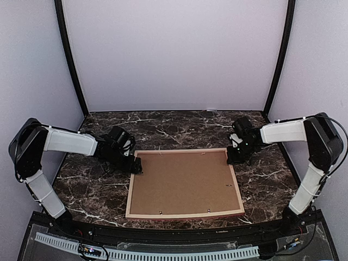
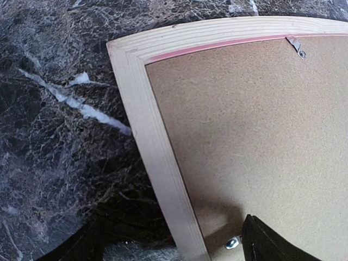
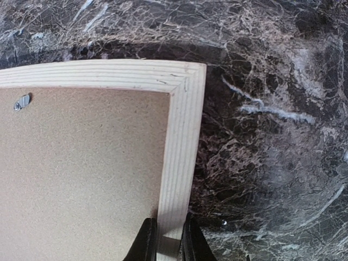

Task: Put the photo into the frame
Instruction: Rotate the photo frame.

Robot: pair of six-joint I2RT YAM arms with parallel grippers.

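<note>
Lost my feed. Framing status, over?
Left gripper open astride left rail of face-down pale wooden frame. Right gripper pinching right rail. Brown backing board seated inside; photo unseen.

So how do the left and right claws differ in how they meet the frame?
The left claw straddles the frame spread wide, one finger over the backing board; the right claw is closed narrowly on a rail. The left claw sits at the far-left corner, the right claw at the far-right. Both are low against the reverse-up frame.
</note>
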